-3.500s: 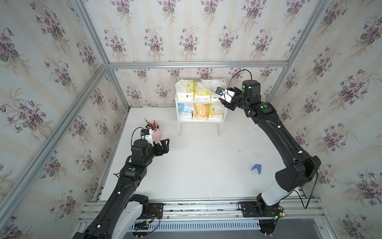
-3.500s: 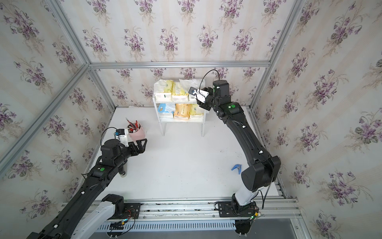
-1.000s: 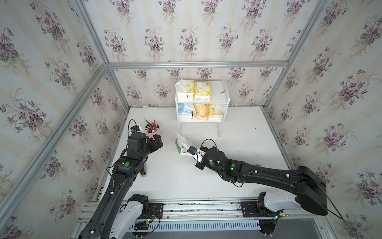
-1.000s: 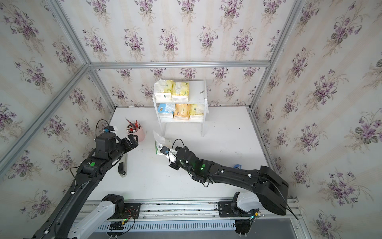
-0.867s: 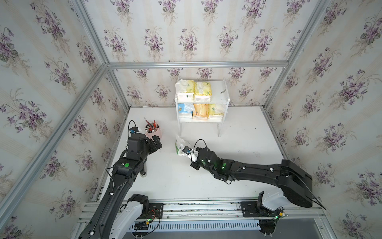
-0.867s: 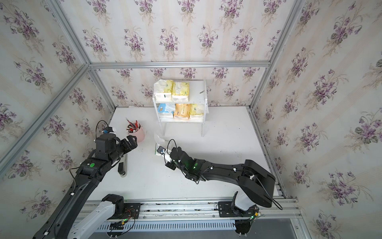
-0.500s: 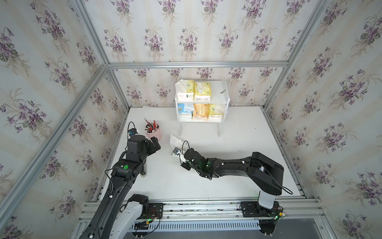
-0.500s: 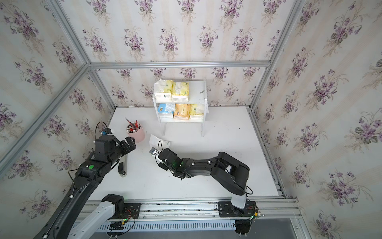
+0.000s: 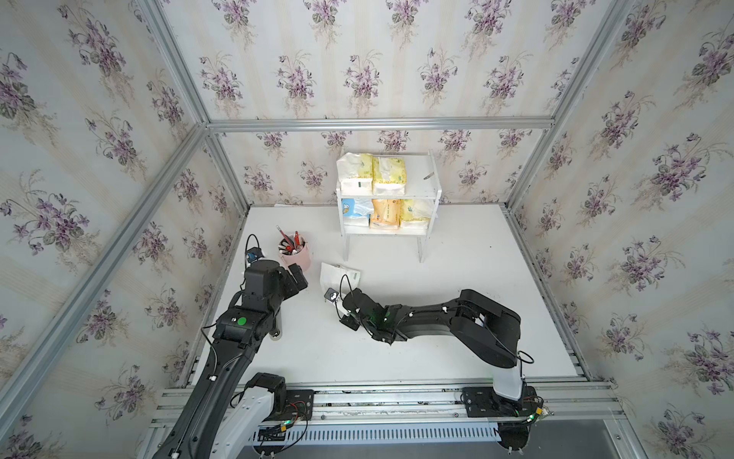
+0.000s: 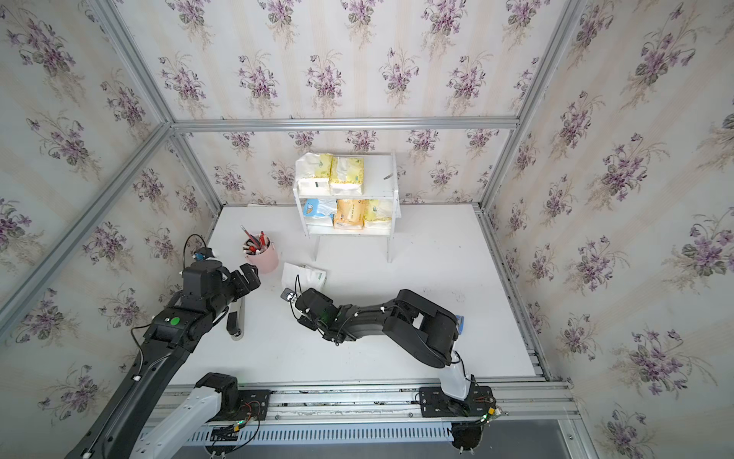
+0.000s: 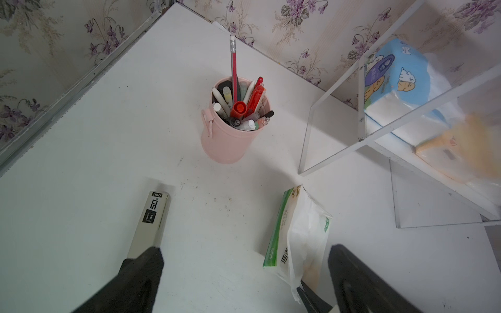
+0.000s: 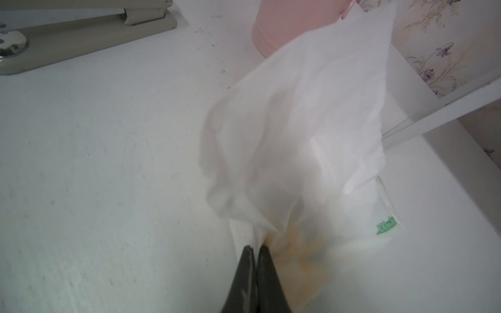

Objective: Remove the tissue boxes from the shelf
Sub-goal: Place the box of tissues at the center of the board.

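Beside the pink cup, right jaws pinching white tissue pack (its edge), left jaws wide, empty.

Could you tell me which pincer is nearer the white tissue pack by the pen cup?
Right: right pincer grips the white tissue pack by its edge; left pincer hangs open beside it, apart.

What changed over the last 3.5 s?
The right gripper carried the white tissue pack off the shelf top tier and down to the table beside the pink pen cup, still shut on its wrapper. The left gripper drew back slightly, open and empty. Unchanged: the other five packs on the shelf, and the pen cup.
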`<state>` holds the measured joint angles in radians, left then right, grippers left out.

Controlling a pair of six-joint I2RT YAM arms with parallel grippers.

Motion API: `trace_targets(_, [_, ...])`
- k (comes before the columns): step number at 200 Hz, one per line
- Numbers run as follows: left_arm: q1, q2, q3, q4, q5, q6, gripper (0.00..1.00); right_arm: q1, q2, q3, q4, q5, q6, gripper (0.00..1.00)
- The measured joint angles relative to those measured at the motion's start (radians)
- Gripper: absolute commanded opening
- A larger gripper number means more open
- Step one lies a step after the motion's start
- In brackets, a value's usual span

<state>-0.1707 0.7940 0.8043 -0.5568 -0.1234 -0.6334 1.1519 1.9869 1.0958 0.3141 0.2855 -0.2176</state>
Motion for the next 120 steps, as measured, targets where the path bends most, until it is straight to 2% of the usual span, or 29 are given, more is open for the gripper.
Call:
trace_targets(35, [0.0,-0.001,0.001,-0.007,-0.001,0.009,0.99,0.002,-0.003,-0.019,0.002,-0.013,-0.016,0.26])
trace_targets(65, [0.001,-0.002,0.012,-0.008,0.0,0.027,0.99,0.005,-0.061,-0.048,0.003,-0.015,-0.018,0.43])
trace_targets(120, [0.001,0.012,0.081,-0.018,0.045,0.082,0.99,0.003,-0.233,-0.101,-0.002,-0.055,-0.01,0.59])
